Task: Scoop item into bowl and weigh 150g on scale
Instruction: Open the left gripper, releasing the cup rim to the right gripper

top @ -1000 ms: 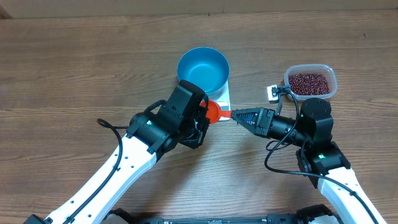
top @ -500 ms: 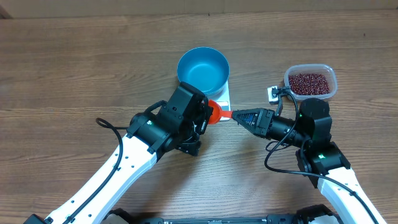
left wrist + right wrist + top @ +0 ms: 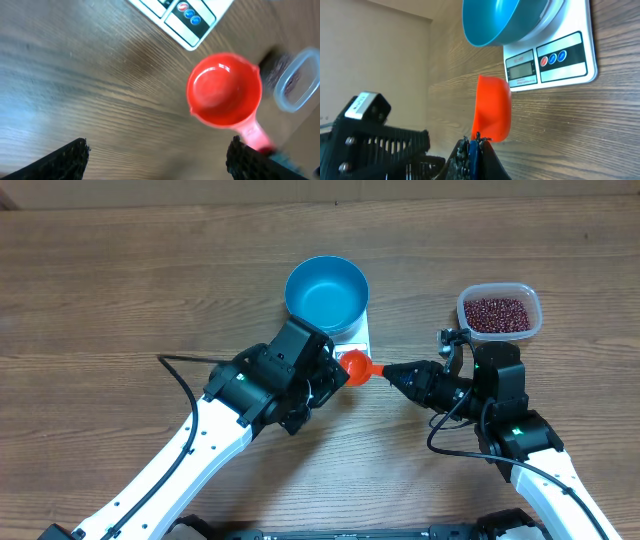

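My right gripper (image 3: 474,145) is clamped shut on the handle of the red scoop (image 3: 492,107), which reaches out to the left from my fingertips. The cup of the scoop is empty; I see only bare red plastic inside it. It hangs just on the near side of the scale (image 3: 547,62), well clear of the table (image 3: 120,280).

My left gripper (image 3: 157,157) stands wide open just left of the scoop, with one finger at each side of its wrist view and nothing between them.

Beyond the scoop, the blue bowl (image 3: 326,293) is already sitting on the scale, and its inside is clean blue with no grain in it. The beans (image 3: 498,313) all lie in the clear tub (image 3: 536,305) at the far right, well apart from the bowl and behind my right arm.

As I judge it, only the setting-up is done: bowl on the scale, scoop in my grip. Every scoop of beans and the weighing to the target are left to do.
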Robot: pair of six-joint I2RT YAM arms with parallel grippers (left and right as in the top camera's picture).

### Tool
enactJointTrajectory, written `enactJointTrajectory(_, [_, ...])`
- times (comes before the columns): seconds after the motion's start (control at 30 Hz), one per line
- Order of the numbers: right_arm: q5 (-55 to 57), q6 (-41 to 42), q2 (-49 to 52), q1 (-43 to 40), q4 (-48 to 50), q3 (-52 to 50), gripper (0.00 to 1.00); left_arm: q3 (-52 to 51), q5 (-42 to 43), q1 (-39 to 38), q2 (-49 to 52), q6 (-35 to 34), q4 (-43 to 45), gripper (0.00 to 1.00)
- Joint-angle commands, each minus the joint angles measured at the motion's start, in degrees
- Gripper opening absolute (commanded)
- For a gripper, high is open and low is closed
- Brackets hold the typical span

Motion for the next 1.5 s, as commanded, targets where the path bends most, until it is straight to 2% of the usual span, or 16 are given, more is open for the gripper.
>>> enactJointTrajectory(0.0, [0.90,-1.25,-0.26,0.17,0.15,1.46,0.04,-0.15,-0.52,-0.28,0.61,13.09,-0.13,0.91])
enactJointTrajectory(0.17, [0.81,-1.27,-0.26,0.17,-0.46,1.46,0.04,-0.15,-1.60,-0.26,0.61,16.20,-0.13,0.95])
enactJointTrajectory(0.6, [1.88,-1.25,-0.26,0.15,-0.39,1.46,0.04,-0.15,-1.75,-0.26,0.61,18.97,-0.17,1.00])
enactJointTrajectory(1.0, [2.34,-1.25,-0.26,-0.28,-0.46,1.46,0.04,-0.15,-3.15,-0.26,0.61,27.91,-0.20,0.99])
enactJointTrajectory(1.47, [2.29,-1.29,-0.26,-0.28,-0.46,1.46,0.04,-0.15,-4.96,-0.26,0.61,28.72,-0.76,0.99])
